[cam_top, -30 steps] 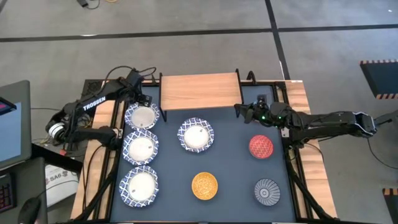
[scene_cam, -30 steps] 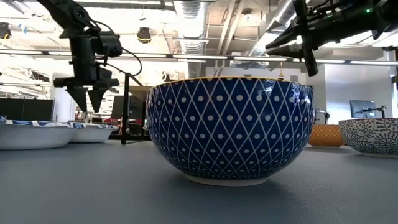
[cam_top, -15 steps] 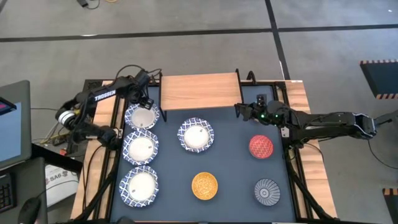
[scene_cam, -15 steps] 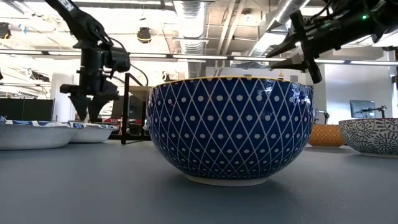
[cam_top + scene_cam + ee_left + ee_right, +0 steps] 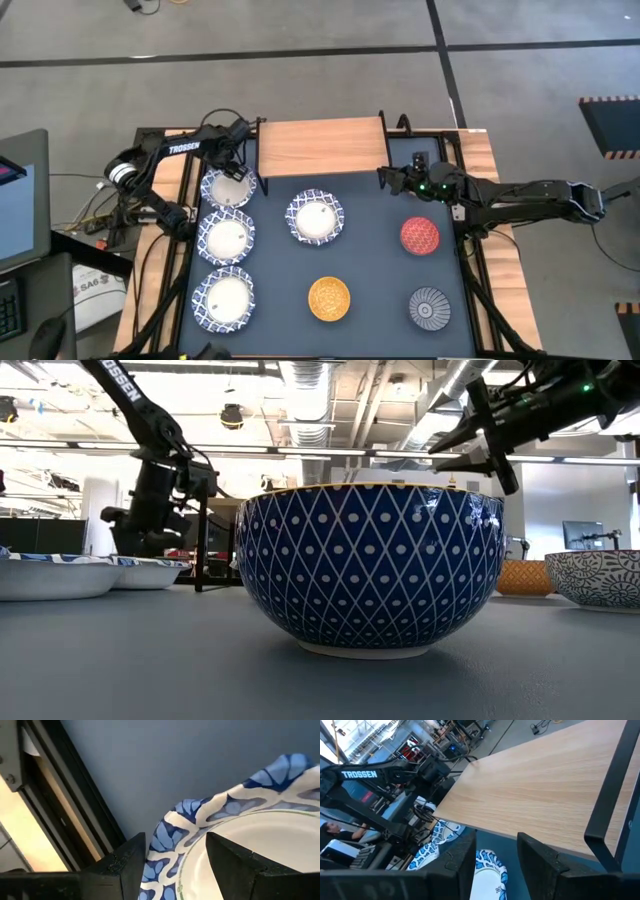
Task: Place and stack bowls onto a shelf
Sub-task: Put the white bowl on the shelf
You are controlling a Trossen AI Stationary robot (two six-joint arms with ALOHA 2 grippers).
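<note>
Left gripper, parted, straddles the glossy scalloped rim of a patterned bowl.

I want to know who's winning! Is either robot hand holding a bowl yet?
Not yet. The left gripper is open, fingers either side of a blue-and-white bowl's rim. The right gripper is open, empty.

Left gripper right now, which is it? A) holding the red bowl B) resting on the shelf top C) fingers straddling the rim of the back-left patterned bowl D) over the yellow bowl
C: the left gripper has one finger on each side of the patterned bowl's rim.
</note>
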